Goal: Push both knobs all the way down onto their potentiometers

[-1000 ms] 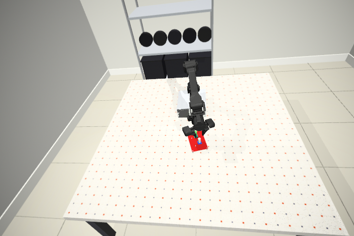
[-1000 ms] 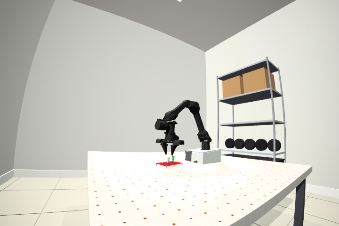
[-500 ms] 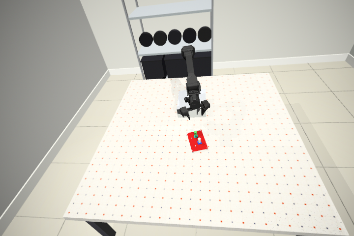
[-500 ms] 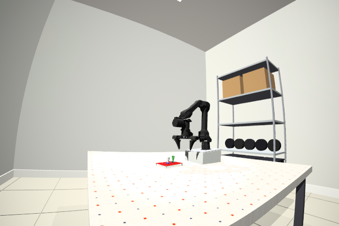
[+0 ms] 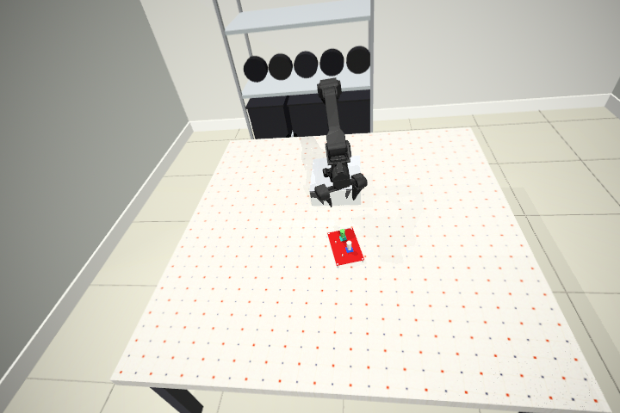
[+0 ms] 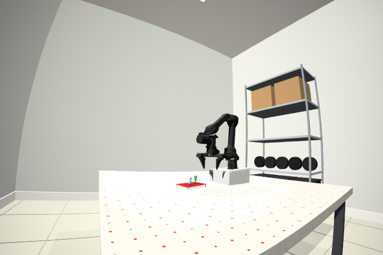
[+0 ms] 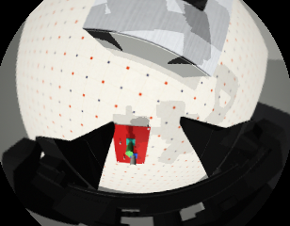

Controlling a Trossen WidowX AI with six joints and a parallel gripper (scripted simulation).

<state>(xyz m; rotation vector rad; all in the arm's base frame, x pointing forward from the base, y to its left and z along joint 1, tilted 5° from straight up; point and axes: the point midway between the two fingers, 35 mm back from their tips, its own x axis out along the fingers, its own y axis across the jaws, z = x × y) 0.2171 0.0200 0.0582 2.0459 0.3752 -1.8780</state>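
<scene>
Pincer [image 5: 338, 198] [image 6: 209, 167] [image 7: 148, 122] wide and empty, board legs [image 6: 188, 188] visible from outside, apparently hidden in the wrist view

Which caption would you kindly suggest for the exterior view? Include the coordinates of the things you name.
Open end effector [image 6: 209, 168] raised clear of the red board [image 6: 182, 185] [image 5: 337, 255] [image 7: 120, 146].

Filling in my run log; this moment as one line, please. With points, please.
hand [image 5: 340, 197] [image 6: 210, 167] [image 7: 148, 122]: open, empty | position: raised, off board [image 5: 341, 253] [image 6: 184, 185] [image 7: 141, 134] | knobs: both on board, seating unclear

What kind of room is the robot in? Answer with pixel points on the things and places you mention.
Maybe a workshop or a lab: there's a black robot arm [image 5: 332, 114] [image 6: 231, 132], a big dotted table [image 5: 271, 341] [image 6: 156, 216], and metal shelves [image 5: 298, 21] [image 6: 308, 144].
</scene>
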